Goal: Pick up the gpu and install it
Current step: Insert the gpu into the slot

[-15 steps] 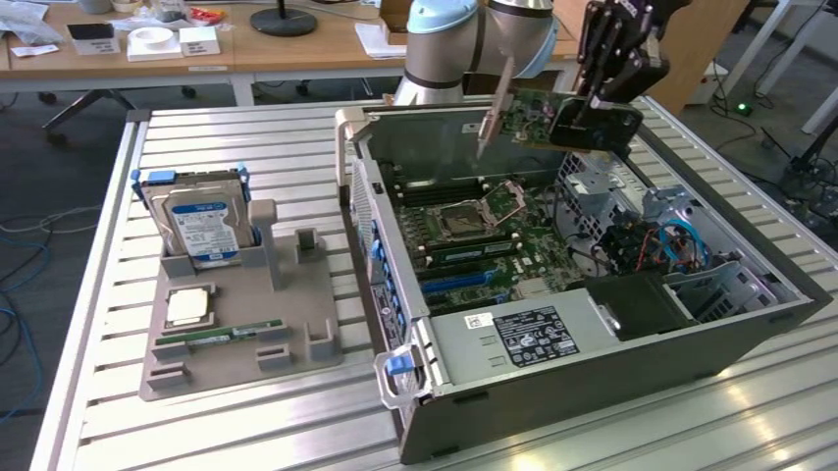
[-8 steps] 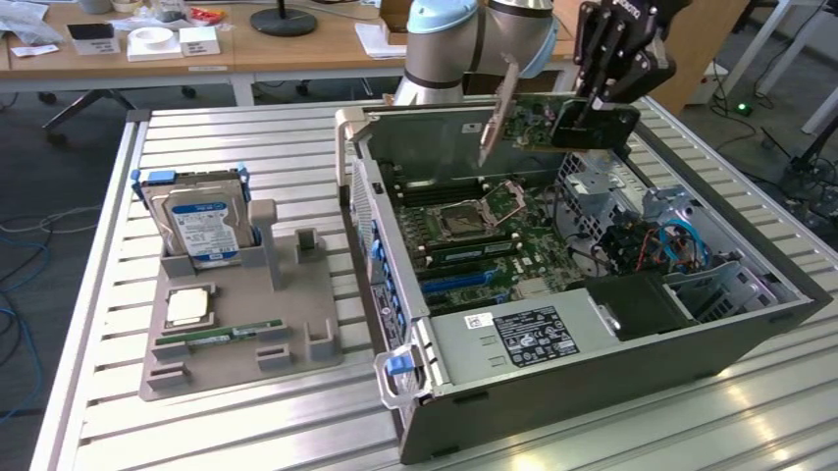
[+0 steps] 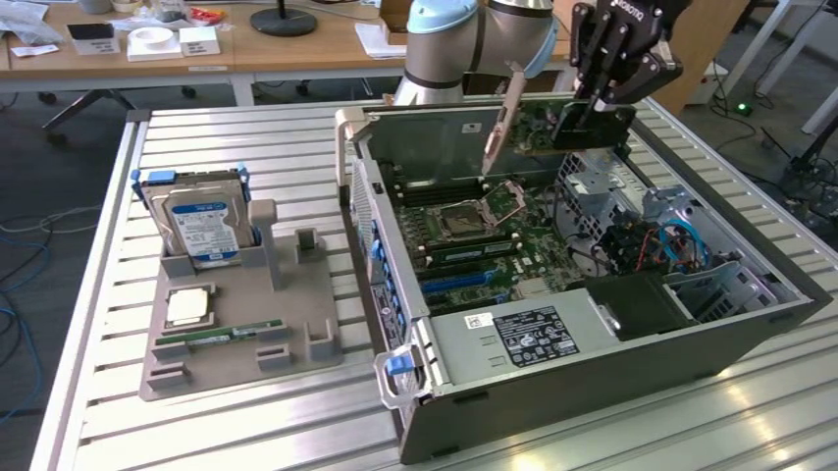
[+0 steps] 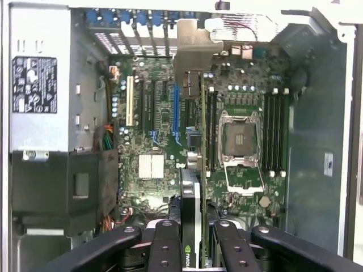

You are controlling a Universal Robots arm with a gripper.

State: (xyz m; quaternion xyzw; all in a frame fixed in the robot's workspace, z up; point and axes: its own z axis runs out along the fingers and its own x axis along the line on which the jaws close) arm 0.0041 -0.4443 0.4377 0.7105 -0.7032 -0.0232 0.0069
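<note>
As the black tool point(image 3: 596, 103) grips the thin dark gpu card point(image 3: 537, 126) above the open grey metal case point(image 3: 590, 383), holding it plumb over the blue slot point(image 4: 176, 113) seems key.

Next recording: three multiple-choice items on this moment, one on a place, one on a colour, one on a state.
1. Where is the gpu? A. in a person's hand B. above the open computer case C. in a closed drawer
2. What colour is the hard drive's label? A. red B. yellow C. blue and white
3. The gripper is: A. shut on the gpu B. open and empty C. shut on the hard drive
B: it hangs over the case, held from above. C: the label faces out from the grey holder. A: its fingers clamp the card from both sides.
</note>
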